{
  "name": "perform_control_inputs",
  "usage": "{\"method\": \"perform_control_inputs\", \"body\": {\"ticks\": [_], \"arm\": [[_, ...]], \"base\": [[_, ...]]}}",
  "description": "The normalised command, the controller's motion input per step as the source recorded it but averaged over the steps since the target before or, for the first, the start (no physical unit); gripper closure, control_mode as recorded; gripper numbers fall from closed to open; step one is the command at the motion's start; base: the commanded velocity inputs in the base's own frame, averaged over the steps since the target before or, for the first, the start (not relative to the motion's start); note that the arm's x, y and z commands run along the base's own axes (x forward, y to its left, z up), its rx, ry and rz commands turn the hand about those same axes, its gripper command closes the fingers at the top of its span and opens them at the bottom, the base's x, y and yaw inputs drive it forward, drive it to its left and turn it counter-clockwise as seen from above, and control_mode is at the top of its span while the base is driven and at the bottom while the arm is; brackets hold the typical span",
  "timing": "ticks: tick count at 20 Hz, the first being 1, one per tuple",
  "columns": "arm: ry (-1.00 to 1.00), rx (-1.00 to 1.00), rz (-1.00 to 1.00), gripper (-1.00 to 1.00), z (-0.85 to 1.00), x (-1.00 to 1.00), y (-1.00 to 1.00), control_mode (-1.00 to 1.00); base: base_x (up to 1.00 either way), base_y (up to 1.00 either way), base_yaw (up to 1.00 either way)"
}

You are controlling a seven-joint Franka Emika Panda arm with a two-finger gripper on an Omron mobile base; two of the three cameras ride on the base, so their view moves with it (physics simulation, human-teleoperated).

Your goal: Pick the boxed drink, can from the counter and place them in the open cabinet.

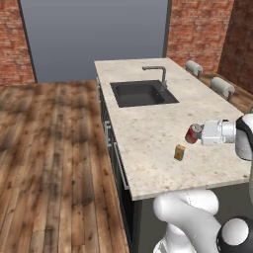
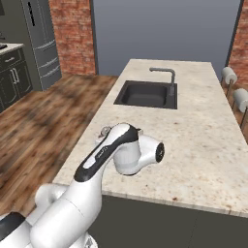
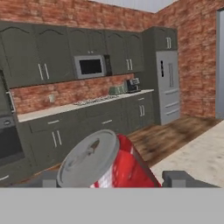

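I see my claw (image 3: 113, 179) lying sideways low over the counter (image 1: 148, 133) with its fingers spread wide on either side of the tilted red can (image 1: 193, 133), pinching it, while the little drink carton (image 1: 180, 152) stands upright just beside it.

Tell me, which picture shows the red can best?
The hand view: the can looks big there, tilted, with its silver top facing us, between the gripper's fingertips. The left base view shows it small, held in the gripper above the counter. In the right base view the arm hides it.
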Motion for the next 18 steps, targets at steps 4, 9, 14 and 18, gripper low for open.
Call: {"method": "perform_control_inputs", "body": {"ticks": [4,9,14,18], "arm": [[0.00,0.00,-0.03,1.00,0.07,0.00,0.04,-1.00],[0.00,0.00,0.00,1.00,0.00,-0.05,0.00,1.00],[0.00,0.00,0.00,1.00,0.00,0.00,0.00,1.00],[0.00,0.00,0.00,1.00,0.00,0.00,0.00,1.00]], "base": [[0.00,0.00,0.00],[-0.54,0.01,0.07],[-0.46,0.39,0.32],[-0.38,0.33,0.55]]}}
